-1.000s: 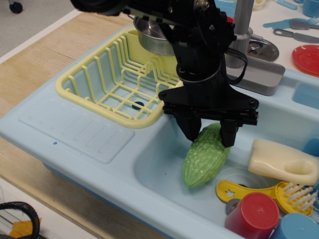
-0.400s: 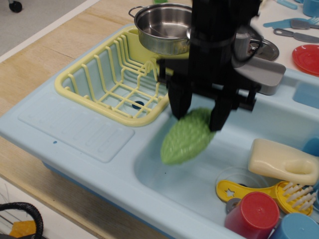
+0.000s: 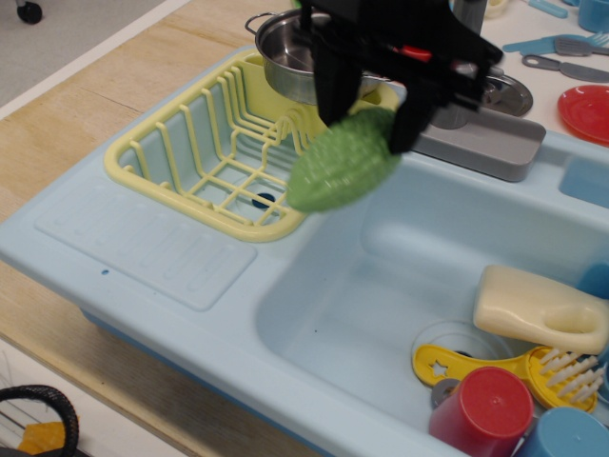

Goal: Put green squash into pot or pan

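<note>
Claw point(image 3: 366, 129) is clamped on the upper end of the green squash point(image 3: 341, 164), one finger on each side, tapered end hanging down-left of it. It's lifted well clear of the sink basin point(image 3: 381, 286), so it can pass over the yellow drying rack point(image 3: 205, 162) rim. The pot point(image 3: 290, 57) sits just behind and left of the claw, mouth open upward, partly hidden by the arm. My guess: short carry back-left, then drop.

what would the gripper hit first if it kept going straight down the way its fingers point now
Most likely the sink basin. The gripper, shut on the green squash, points down over the sink basin, near its back-left edge. Depth is unclear from this one view, so it could miss into the basin.
</note>
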{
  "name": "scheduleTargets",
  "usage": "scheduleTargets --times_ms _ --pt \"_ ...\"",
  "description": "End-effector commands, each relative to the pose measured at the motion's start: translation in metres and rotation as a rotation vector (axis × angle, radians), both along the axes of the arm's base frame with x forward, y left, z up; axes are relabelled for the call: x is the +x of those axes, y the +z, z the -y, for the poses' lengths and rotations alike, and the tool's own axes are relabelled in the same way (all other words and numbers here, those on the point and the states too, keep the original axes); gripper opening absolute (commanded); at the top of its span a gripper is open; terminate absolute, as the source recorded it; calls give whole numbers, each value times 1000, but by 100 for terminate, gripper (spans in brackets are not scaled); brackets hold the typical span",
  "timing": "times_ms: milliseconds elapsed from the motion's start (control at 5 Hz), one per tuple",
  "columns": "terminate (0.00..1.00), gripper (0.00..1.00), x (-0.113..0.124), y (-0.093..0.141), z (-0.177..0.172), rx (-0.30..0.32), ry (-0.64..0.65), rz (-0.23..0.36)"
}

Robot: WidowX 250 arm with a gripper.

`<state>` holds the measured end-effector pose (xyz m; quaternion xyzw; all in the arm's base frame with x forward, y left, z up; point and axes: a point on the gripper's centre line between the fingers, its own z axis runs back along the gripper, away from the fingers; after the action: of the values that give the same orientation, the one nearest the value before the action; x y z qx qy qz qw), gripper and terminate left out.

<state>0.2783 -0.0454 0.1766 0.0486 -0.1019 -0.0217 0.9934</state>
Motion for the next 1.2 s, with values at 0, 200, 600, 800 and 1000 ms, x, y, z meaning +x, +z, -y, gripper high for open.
scheduleTargets --times_ms 0,200,600,800,1000 --pt "0 0 38 47 -42 28 -86 144" --pt "0 0 64 61 -66 16 -124 173" --pt "0 100 101 35 -83 -134 -200 153" --pt "0 100 101 35 -83 -134 -200 153" --pt "0 100 101 35 -83 -134 -200 153"
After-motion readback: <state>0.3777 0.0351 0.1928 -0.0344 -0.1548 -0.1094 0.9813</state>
